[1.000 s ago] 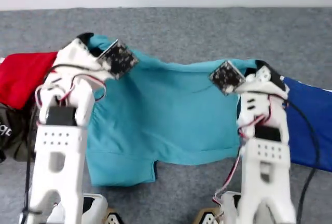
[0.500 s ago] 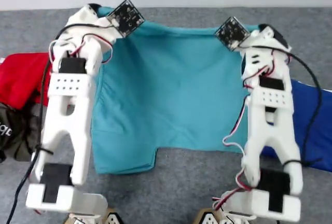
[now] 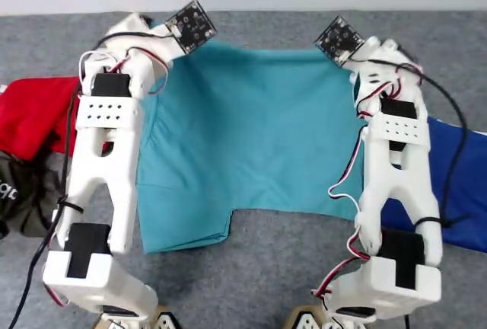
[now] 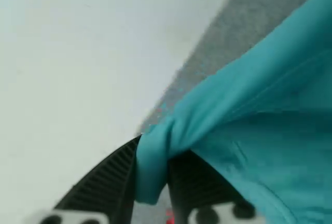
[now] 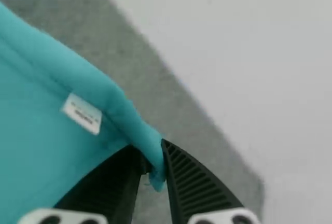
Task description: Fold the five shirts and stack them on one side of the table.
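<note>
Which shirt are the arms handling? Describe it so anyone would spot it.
On the grey table, look between the two white arms. The teal shirt lies spread wide there, its far edge pinched by the left gripper and the right gripper. Its neighbours are a red shirt and a blue shirt; it alone is teal.

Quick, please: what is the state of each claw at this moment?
Left claw: closed, holding an edge of the teal shirt.
Right claw: closed, holding another edge of the same teal shirt.
</note>
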Motion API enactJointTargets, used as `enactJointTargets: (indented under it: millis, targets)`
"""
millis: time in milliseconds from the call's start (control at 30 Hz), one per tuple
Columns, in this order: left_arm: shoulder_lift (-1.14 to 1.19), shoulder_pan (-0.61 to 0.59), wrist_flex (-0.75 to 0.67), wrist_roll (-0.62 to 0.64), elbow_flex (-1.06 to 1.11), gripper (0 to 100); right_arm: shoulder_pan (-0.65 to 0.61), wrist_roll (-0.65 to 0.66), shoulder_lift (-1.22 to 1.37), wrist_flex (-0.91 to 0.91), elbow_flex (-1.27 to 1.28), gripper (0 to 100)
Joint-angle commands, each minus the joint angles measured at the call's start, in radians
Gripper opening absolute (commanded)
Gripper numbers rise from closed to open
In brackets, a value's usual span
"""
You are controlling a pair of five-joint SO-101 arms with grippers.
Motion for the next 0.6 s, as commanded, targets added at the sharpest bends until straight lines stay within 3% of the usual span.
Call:
enactJointTargets:
  millis: [0,433,567]
  targets:
    - [-0.017,0.006,0.175,-0.008,-0.062,1,-0.010,0.003,-0.071,0.202,-0.051,0.9]
    - [-0.015,0.018,0.913,-0.009,-0.064,1,-0.007,-0.034,-0.166,0.878,-0.051,0.9]
    - [-0.020,0.023,0.977,-0.003,-0.025,1,-0.010,-0.060,-0.160,1.000,-0.051,0.9]
